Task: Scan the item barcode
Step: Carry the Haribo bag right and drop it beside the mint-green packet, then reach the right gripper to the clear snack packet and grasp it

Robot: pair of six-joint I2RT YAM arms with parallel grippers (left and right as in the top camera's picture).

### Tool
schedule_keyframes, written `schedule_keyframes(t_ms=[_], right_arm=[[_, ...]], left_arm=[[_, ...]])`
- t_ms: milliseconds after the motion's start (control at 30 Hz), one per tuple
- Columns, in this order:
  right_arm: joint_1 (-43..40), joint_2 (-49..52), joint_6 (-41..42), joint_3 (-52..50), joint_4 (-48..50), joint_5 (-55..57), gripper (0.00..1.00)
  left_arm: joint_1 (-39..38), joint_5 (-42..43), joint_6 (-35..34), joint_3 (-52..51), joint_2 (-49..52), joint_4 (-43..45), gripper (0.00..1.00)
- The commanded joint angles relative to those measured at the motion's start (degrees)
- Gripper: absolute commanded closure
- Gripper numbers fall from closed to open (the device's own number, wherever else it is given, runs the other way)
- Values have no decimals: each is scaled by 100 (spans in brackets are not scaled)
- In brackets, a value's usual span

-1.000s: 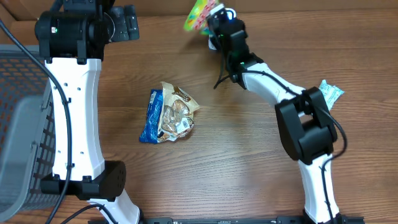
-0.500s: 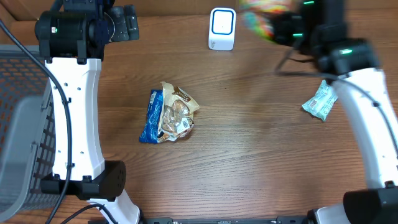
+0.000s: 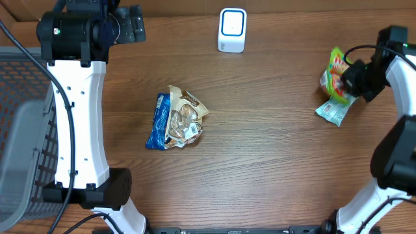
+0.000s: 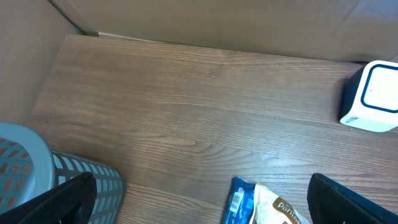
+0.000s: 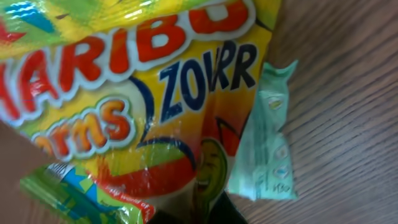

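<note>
The white barcode scanner (image 3: 232,30) stands at the back middle of the table and shows at the right edge of the left wrist view (image 4: 373,96). My right gripper (image 3: 356,78) is at the far right, shut on a yellow Haribo candy bag (image 3: 335,75). That bag (image 5: 143,93) fills the right wrist view and hangs over a pale green packet (image 5: 267,137) on the wood (image 3: 335,110). Only a dark bit of the right gripper (image 5: 193,213) shows under the bag. My left gripper (image 4: 202,208) stands open with nothing in it, high at the back left (image 3: 133,25).
A blue snack bag (image 3: 156,122) and a cream snack bag (image 3: 184,117) lie together mid-table, also low in the left wrist view (image 4: 239,202). A grey mesh basket (image 3: 19,130) stands at the left edge.
My right arm swung the Haribo bag from in front of the scanner across to the far right, over the pale green packet. The left arm has not moved.
</note>
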Motion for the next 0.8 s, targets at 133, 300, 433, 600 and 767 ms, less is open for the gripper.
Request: schedule_keyframes(t_ms=[133,300,433,600,767], right_arm=[[-33,72,-682,181,-179,-439,31],[-35,-24,-1005,741,-765,-522,31],[13,-227,-1462,1327,-1147,-949,31],[262,-476,-1687,1690,-1222,-1703,32],[874,-437,-1690,1563,-1029,-2197,31]], left_arm=[[-11,-55,-37,7,20,17,0],[-11,-55,-37,7,20,17,0],[-11,-55,-37,7,20,15,0],[-11,-55,-37,7,20,17,0],[-11,-55,-37,7,20,17,0]])
